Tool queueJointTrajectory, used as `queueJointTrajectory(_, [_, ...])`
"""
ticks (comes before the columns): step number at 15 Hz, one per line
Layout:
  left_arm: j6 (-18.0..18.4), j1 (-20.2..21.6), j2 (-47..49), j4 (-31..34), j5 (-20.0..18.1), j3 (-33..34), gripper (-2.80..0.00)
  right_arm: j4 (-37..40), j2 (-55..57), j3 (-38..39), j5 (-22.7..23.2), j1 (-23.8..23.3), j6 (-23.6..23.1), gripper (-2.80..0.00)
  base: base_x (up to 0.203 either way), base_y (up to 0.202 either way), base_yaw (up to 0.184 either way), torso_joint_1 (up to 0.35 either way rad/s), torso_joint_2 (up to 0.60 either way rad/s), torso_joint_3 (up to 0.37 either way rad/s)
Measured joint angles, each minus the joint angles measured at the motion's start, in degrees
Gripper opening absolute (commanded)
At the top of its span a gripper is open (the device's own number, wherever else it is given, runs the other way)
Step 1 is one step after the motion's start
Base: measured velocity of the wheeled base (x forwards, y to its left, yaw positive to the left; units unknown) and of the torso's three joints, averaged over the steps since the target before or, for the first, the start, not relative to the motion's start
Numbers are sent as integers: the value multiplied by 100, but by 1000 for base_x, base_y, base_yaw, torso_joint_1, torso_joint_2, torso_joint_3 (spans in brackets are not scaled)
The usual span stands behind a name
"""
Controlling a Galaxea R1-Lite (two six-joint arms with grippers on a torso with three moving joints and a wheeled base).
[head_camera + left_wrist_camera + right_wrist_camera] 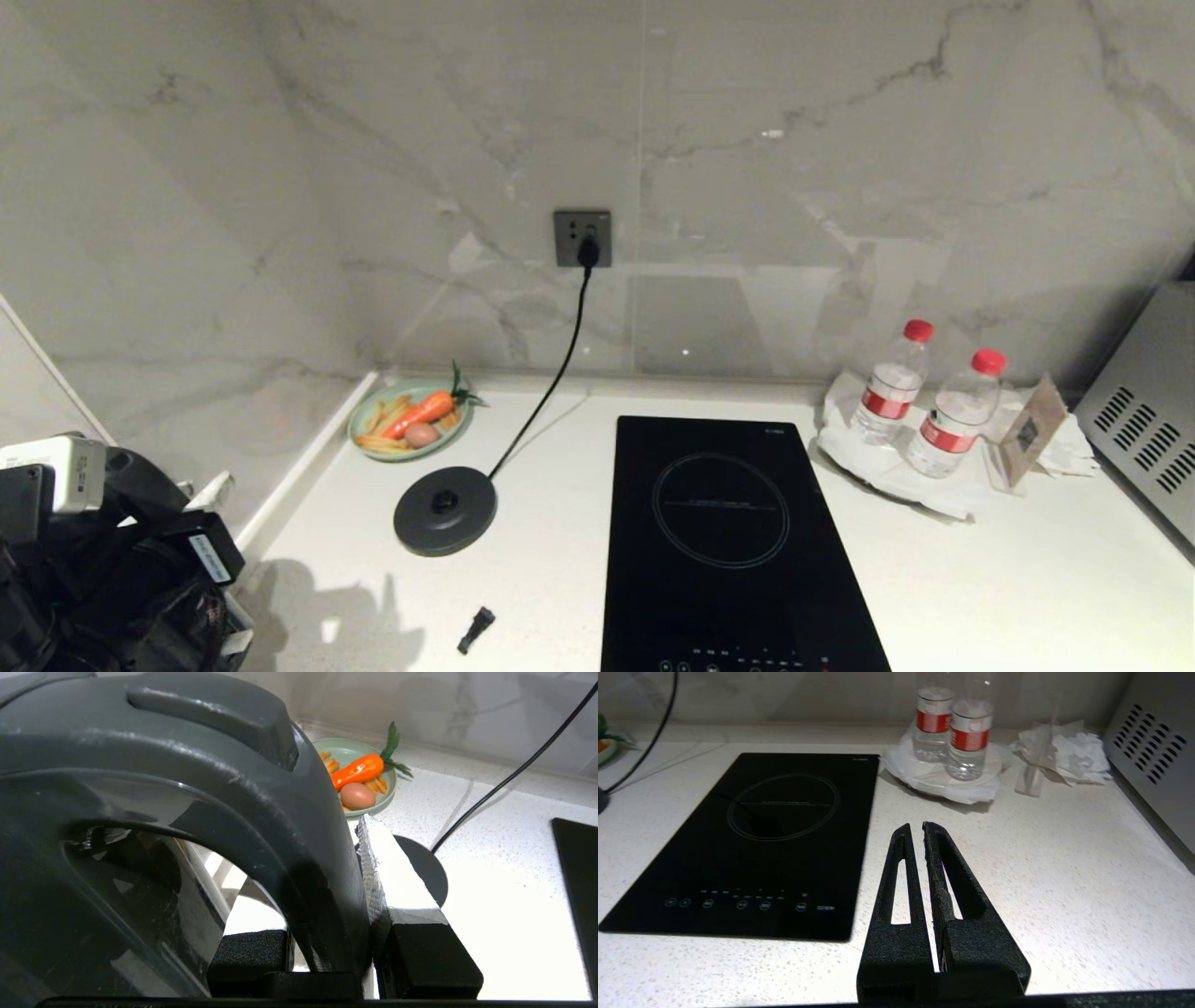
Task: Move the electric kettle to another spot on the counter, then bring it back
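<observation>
The electric kettle [187,765], glossy black with a flat lid, fills the left wrist view. My left gripper [327,882] is shut on its loop handle [308,849], with the white-padded finger [392,882] pressed against the handle's outer side. In the head view only the left arm [112,560] shows, at the bottom left corner, and I cannot make out the kettle behind it. The kettle is off its round base disc [444,510], which lies bare on the white counter [980,579]. My right gripper [917,828] hovers shut and empty over the counter, right of the hob.
A black induction hob [728,541] is set in the middle of the counter. A green plate [369,420] with a carrot and an egg sits in the back left corner. The base's cord [560,373] runs to the wall socket. Two water bottles [892,383] and a silver appliance [1148,411] stand at the right. A small black piece [476,630] lies near the front.
</observation>
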Motion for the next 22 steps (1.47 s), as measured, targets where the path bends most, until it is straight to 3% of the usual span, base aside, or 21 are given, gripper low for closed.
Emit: queueJointTrajectory(22, [45, 79, 43, -11, 2, -210, -280, -1, 0, 0, 1, 0, 12, -280, 0, -8, 170, 1, 8, 4])
